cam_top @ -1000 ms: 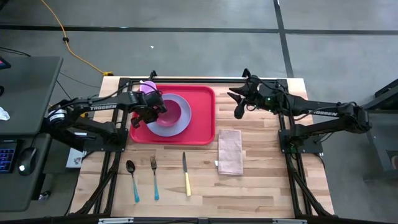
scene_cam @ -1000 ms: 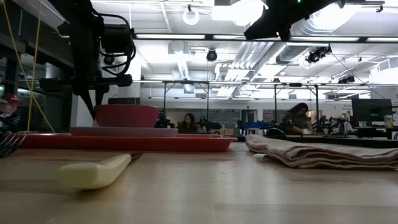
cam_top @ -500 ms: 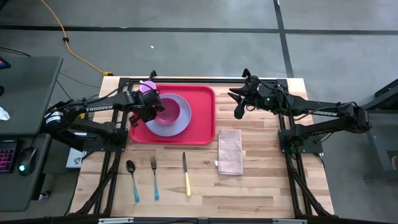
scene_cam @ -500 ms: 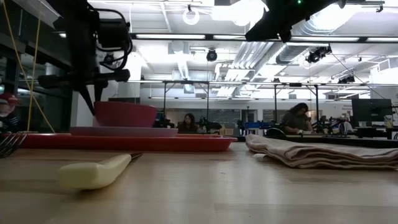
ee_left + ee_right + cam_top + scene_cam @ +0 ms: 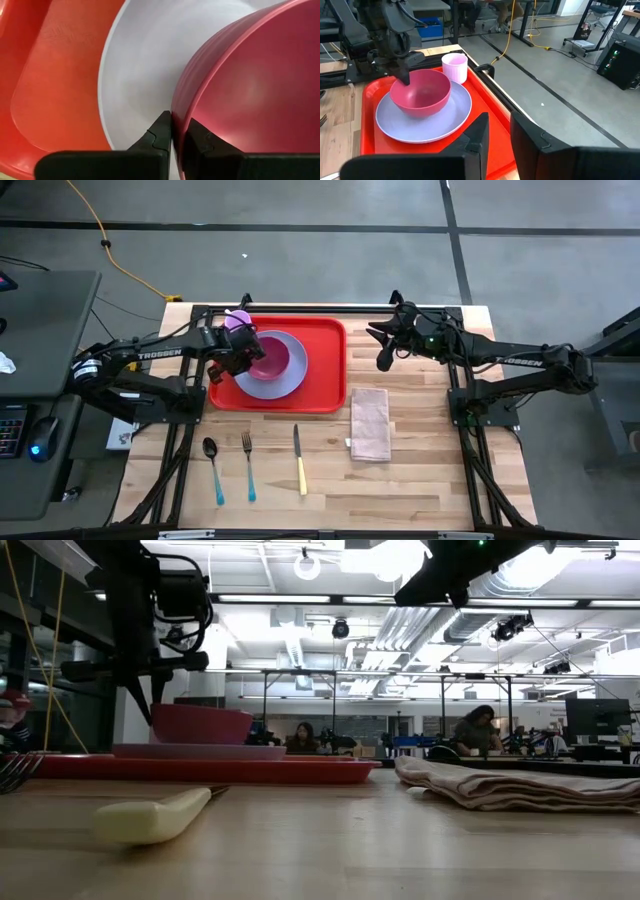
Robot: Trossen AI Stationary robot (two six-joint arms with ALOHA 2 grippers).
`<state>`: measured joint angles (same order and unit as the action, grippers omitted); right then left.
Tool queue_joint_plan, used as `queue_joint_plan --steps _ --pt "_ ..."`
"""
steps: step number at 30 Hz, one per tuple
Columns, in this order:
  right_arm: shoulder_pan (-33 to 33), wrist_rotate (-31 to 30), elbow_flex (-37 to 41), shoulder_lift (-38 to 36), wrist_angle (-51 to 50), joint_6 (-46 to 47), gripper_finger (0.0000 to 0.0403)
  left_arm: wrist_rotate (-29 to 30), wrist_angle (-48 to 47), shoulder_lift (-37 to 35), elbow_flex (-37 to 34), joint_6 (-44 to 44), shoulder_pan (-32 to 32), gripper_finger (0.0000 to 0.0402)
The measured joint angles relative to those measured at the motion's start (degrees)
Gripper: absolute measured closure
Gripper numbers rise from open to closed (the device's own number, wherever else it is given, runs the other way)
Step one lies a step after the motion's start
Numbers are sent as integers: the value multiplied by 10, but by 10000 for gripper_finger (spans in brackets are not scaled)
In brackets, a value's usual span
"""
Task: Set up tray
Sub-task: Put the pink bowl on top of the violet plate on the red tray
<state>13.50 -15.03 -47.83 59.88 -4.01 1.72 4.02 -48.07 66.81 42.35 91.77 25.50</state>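
The red tray (image 5: 325, 365) lies at the table's far middle. On it rests a lavender plate (image 5: 292, 382), and a dark pink bowl (image 5: 276, 358) stands on the plate. A pale pink cup (image 5: 238, 320) stands in the tray's far left corner. My left gripper (image 5: 177, 125) is shut on the bowl's rim at the side toward the table's left edge. My right gripper (image 5: 383, 360) hangs in the air past the tray's right edge. Its fingers are a narrow gap apart with nothing between them (image 5: 499, 125). My left gripper pinches the bowl's rim (image 5: 176, 114) on its left side, one finger (image 5: 159, 134) outside the wall and the other (image 5: 201, 141) inside the bowl. The fingers come steeply from above. The bowl (image 5: 200, 725) rests with its base on the plate, roughly upright.
A folded beige napkin (image 5: 370, 423) lies right of the tray. Near the front edge lie a spoon (image 5: 213, 470), a fork (image 5: 248, 465) and a yellow-handled knife (image 5: 299, 465) in a row. Bare wood shows at the near right.
My left gripper, still shut on the bowl's rim, has tipped slightly. In the low view the held side of the bowl stands a touch higher than before.
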Motion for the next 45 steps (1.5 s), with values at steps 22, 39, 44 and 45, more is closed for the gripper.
queue_joint_plan --steps 22,39,44,45 --pt "0 0 -1 0 0 0 359 -21 3 0 0 0 0 346" --pt "0 0 -1 0 -10 0 364 -4 4 0 0 2 0 346" --pt "0 0 -1 0 -10 0 362 -4 4 0 0 2 0 346" --pt "0 0 -1 0 -10 0 362 -5 4 0 0 2 0 346"
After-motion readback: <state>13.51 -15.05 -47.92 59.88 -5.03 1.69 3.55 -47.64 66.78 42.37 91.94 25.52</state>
